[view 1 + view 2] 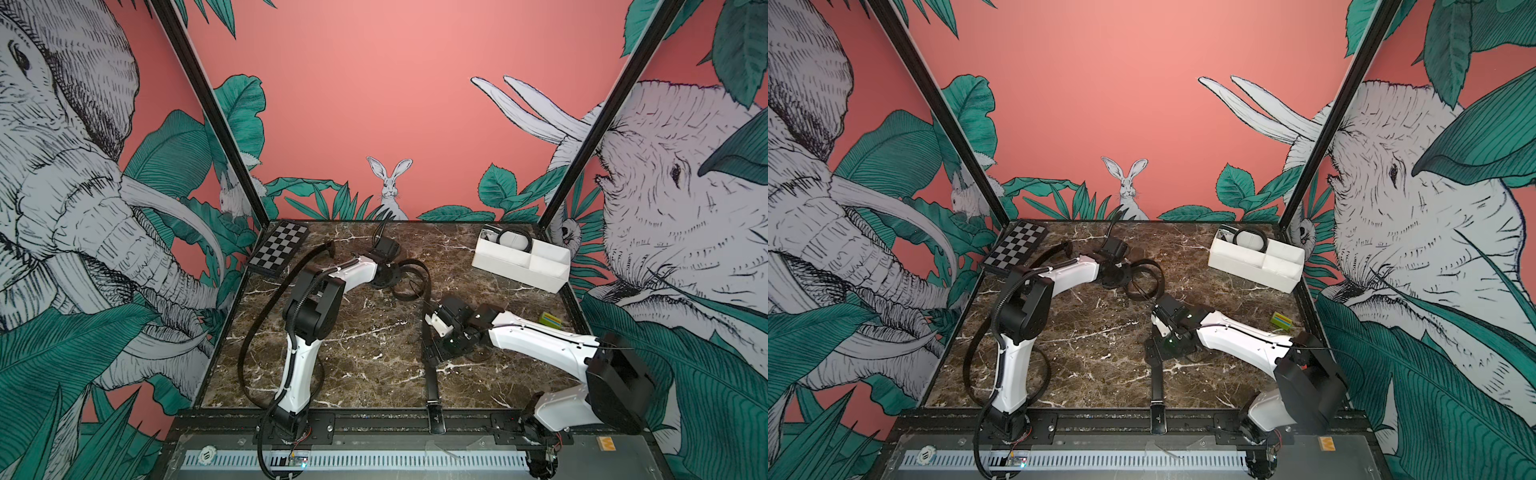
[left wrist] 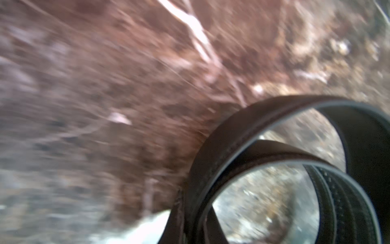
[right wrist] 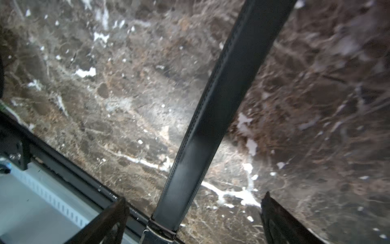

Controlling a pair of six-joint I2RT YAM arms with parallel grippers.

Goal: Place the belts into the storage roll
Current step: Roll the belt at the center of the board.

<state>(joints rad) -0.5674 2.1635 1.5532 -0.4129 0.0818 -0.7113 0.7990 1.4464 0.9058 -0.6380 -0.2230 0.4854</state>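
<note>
**Q:** What is lying nearest the lens?

**A:** The buckle end [image 1: 435, 417] of the belt [image 1: 431, 374] is resting at the front edge of the table [image 1: 353, 353]. From there the strap is running straight toward the far side, between my two arms, and then curling into a loose coil [image 1: 409, 276].

**Q:** And your hands?

**A:** My right gripper [image 3: 194, 197] is hovering over the straight run. Its fingers [image 3: 109, 219] are standing wide apart, one on either side of the strap, touching nothing, and the belt's long axis is passing between them. My left gripper [image 1: 392, 272] is closed beside the coil. The wrist view is smeared, so I cannot tell whether it is pinching the strap.

**Q:** Where is the belt going?

**A:** The storage roll [image 1: 519, 268] is sitting at the far right corner, well apart from the belt. A coiled belt [image 1: 514, 239] is lying in one far compartment. My right arm is the nearer to the storage roll, so I am judging that the coming move turns on closing across the strap.
</note>
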